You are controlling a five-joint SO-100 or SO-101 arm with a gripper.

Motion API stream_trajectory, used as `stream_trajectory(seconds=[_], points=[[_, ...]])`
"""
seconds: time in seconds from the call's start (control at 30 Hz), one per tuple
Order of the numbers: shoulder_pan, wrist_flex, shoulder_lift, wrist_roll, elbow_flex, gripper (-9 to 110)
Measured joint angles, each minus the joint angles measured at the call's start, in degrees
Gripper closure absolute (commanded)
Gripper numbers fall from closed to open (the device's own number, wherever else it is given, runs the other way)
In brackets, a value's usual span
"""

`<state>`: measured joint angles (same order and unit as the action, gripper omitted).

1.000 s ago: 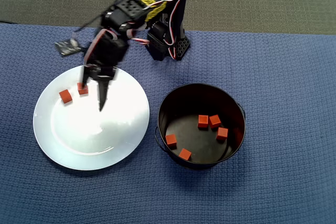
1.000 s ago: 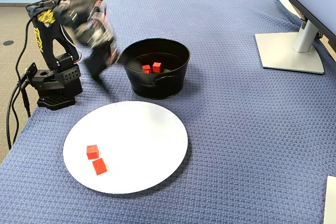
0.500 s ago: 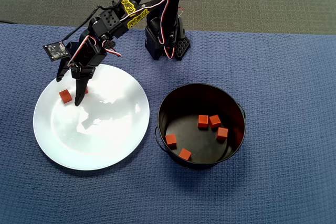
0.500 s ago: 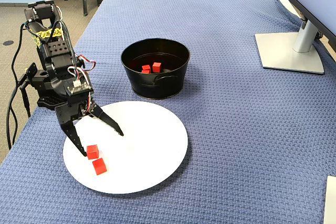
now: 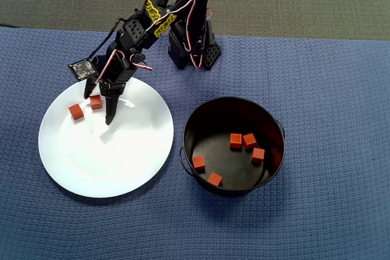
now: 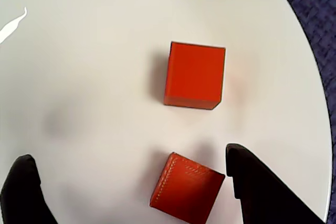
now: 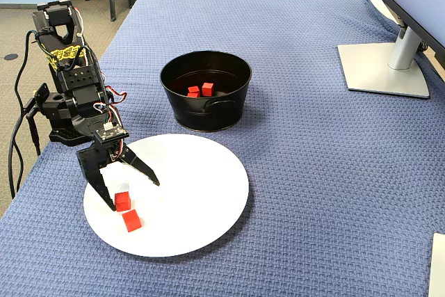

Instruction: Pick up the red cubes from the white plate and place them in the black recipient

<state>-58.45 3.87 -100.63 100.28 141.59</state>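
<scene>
Two red cubes lie on the white plate (image 5: 116, 162), (image 7: 195, 193), (image 6: 94, 66). One cube (image 5: 95, 101), (image 7: 122, 201), (image 6: 187, 187) sits between the fingers of my open gripper (image 5: 102, 109), (image 7: 133, 195), (image 6: 128, 158), close to the right finger (image 6: 257, 192) in the wrist view and well apart from the left one. The other cube (image 5: 76, 111), (image 7: 131, 220), (image 6: 194, 74) lies just beyond the fingertips. The black recipient (image 5: 278, 127), (image 7: 205, 113) stands beside the plate with several red cubes (image 5: 236, 141), (image 7: 207, 89) inside.
A blue woven cloth (image 5: 329, 89) covers the table. The arm's base (image 5: 192, 50), (image 7: 69, 126) stands at the table edge behind the plate, with cables (image 7: 21, 137) hanging off it. A grey monitor stand (image 7: 386, 67) is at the far right of the fixed view.
The arm came down over the plate. Its open fingers now straddle one of the two cubes. Neither cube has moved.
</scene>
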Motion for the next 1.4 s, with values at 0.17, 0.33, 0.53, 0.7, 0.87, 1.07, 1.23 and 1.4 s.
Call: stream_trajectory(seconds=[0.17, 0.33, 0.53, 0.7, 0.87, 1.07, 1.23, 1.4], points=[[-0.97, 0.09, -0.44, 0.0, 0.0, 61], [-2.02, 1.93, -1.23, -0.26, 0.0, 62], [-2.99, 3.08, -1.23, -0.26, 0.0, 63], [-2.99, 3.08, -1.23, -0.79, 0.0, 65], [-2.9, 3.08, -1.23, -1.58, 0.0, 67], [-2.9, 3.52, -1.23, -5.27, 0.35, 68], [-2.64, 3.78, -0.7, -7.21, 0.35, 70], [-0.79, 3.6, 1.14, -7.65, 0.35, 71]])
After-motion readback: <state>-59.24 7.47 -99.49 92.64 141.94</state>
